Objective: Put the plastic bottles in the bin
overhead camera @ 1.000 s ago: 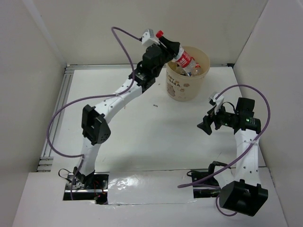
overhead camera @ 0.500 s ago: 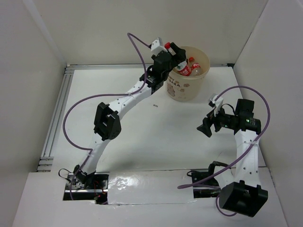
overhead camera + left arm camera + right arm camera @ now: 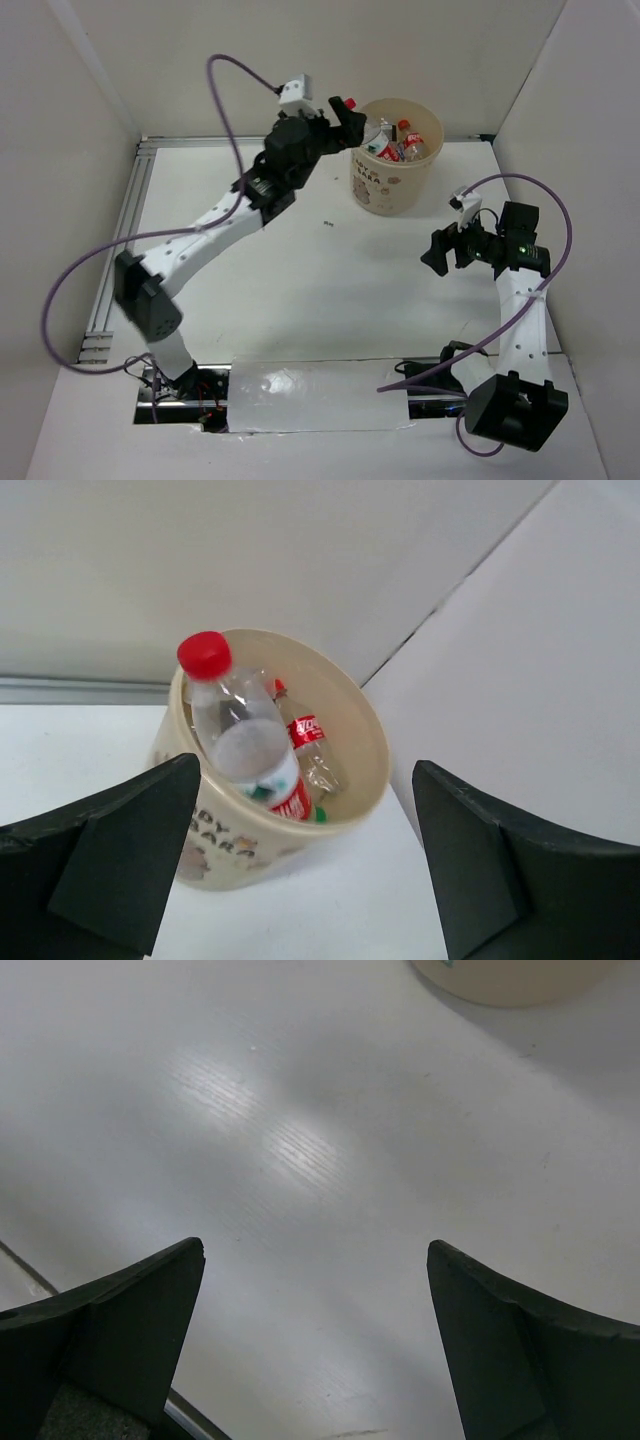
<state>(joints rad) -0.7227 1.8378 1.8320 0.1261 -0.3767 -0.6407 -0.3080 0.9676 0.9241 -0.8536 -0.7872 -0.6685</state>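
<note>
Because the clear plastic bottle with the red cap and red-and-white label [image 3: 245,750] stood propped against the near rim of the round beige tub with brown printed pictures [image 3: 372,742], its cap poking above that rim, your likeliest trouble sat straight ahead of the left gripper [image 3: 305,770]. A finger brushing that cap, or a nudge to the tub's wall, could have levered the bottle back out; it looked empty and light, so little would have been needed. The tub itself looked light too and might have slid or tipped if bumped.

The bottle was see-through, its body fogged in the middle, neck up and leaning, its lower end down inside. A smaller clear bottle with a red label [image 3: 308,742] lay deeper in, beyond it.

You had the left gripper's jaws spread wide and holding nothing, the tub ahead of and below them and touching neither finger. The right gripper [image 3: 315,1250] was likewise wide open and empty over the white table [image 3: 300,1140], with the tub well ahead of it.
</note>
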